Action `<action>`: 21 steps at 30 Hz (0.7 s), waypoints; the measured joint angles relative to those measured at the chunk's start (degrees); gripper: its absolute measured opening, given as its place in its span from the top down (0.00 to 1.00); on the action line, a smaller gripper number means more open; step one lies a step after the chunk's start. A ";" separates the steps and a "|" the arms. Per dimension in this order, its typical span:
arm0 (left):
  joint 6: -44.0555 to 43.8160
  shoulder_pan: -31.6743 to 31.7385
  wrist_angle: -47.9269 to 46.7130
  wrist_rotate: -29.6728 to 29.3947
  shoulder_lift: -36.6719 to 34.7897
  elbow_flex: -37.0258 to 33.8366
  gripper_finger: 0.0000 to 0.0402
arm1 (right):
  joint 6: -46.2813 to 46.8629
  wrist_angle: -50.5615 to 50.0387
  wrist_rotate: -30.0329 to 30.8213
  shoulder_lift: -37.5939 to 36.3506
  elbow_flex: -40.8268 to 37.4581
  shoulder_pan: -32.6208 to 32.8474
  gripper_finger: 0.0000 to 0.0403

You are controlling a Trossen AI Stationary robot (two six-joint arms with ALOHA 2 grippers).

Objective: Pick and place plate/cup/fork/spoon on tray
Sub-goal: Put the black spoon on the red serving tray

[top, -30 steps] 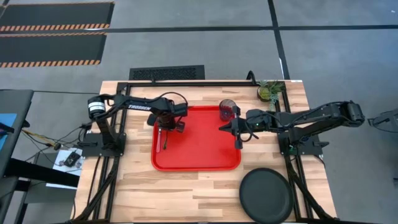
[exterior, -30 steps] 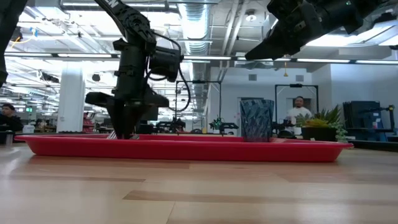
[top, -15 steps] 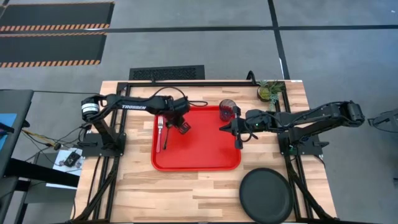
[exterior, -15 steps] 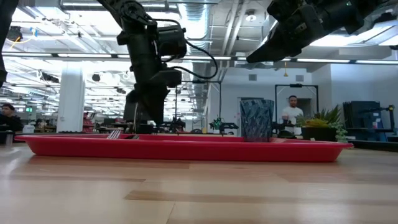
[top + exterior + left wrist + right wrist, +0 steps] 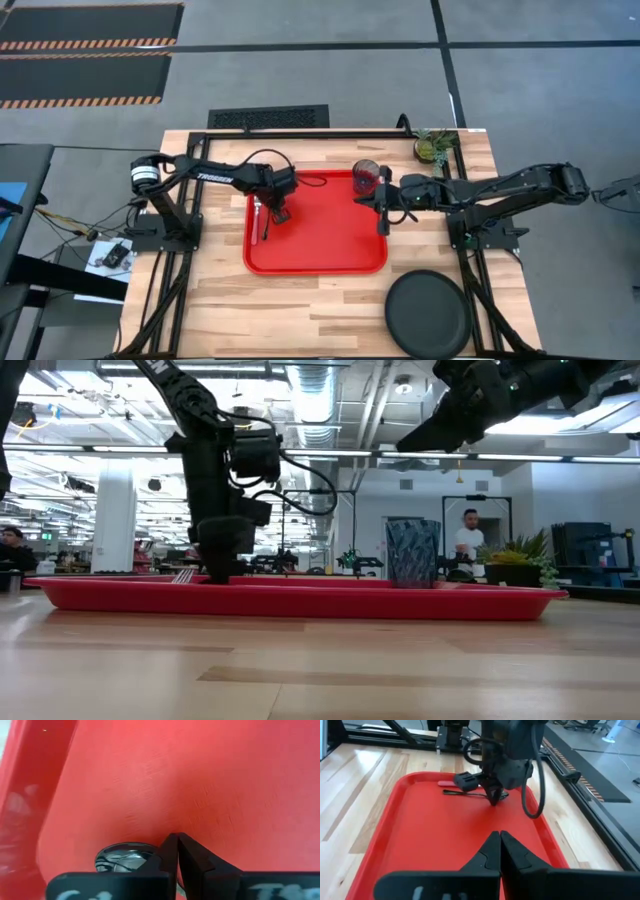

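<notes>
The red tray (image 5: 330, 255) lies mid-table. The red-handled fork (image 5: 257, 208) and the dark spoon (image 5: 267, 228) lie flat on its left part. The tinted cup (image 5: 366, 176) stands upright at its far right corner. The black plate (image 5: 429, 313) rests on the table, near right. My left gripper (image 5: 277, 212) is shut and points down, low over the tray, right beside the spoon's bowl (image 5: 120, 857). My right gripper (image 5: 383, 205) is shut and empty, high above the tray's right part, near the cup. My left gripper's shut fingertips (image 5: 176, 840) come from above and reach down to the tray's floor beside the spoon's bowl (image 5: 503, 795). I cannot tell whether they touch the spoon or the tray.
A small potted plant (image 5: 434, 146) stands at the table's far right corner. The tray's middle (image 5: 445, 835) is bare red floor. People show in the room beyond the table in the low view (image 5: 470, 535).
My left gripper has risen and swung a little toward the tray's middle, then come back toward the tray's left part and down beside the spoon. The fork and spoon lie where they were half a second ago.
</notes>
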 joint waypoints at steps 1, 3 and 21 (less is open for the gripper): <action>0.41 -0.07 0.00 -0.93 0.00 -0.10 1.00 | 0.00 0.28 0.00 0.00 0.00 0.00 0.97; 1.03 -0.09 -0.01 -2.58 0.00 -0.27 1.00 | 0.02 0.24 0.01 0.02 0.39 0.00 0.97; -1.23 0.02 0.11 -4.58 -4.36 -0.35 1.00 | -1.47 -0.03 2.77 0.07 1.22 3.76 0.97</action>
